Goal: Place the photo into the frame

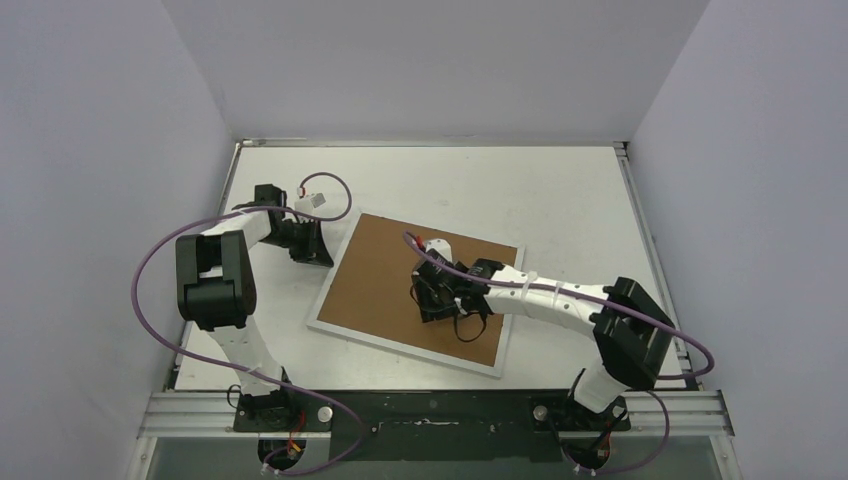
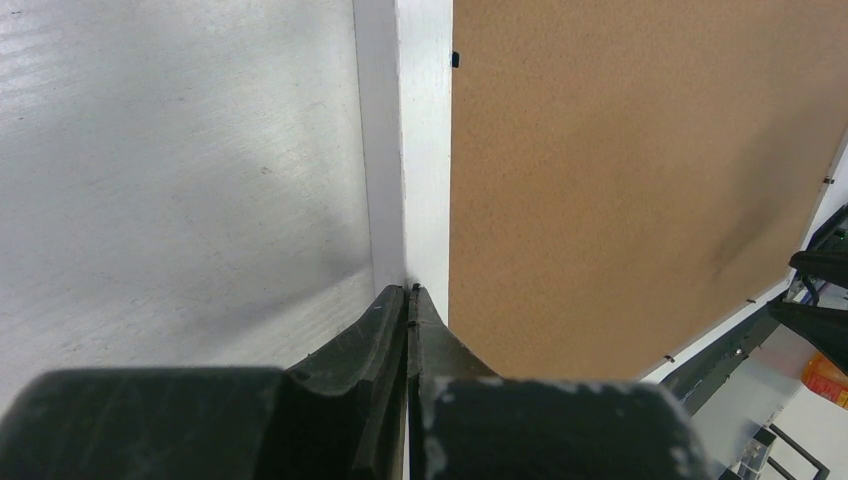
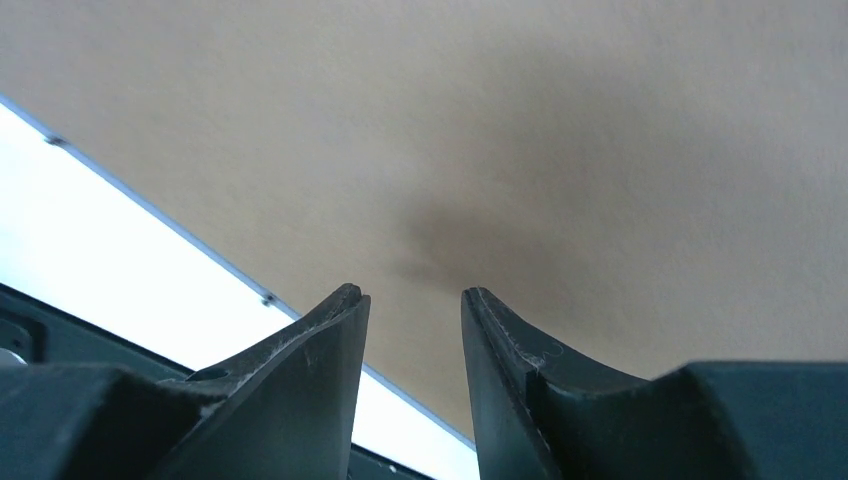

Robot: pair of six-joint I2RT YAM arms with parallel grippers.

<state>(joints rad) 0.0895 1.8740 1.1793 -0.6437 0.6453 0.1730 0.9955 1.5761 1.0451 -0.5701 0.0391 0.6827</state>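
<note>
Top external: white-bordered rectangular frame (image 1: pixel 400 349) face-down on pale table (image 1: pixel 560 190), brown backing board (image 1: pixel 385 275) seated inside. Photo hidden, likely beneath. Left gripper (image 2: pixel 410 292), fingers together, braces frame edge. Right gripper (image 3: pixel 412 295), fingers apart, low over board, likely seating it.

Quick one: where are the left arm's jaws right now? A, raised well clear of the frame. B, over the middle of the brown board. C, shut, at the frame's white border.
C: the left wrist view shows the left arm's jaws shut, tips at the white border of the frame, beside the brown backing board; the right arm's jaws, open, are the ones over the board.
</note>
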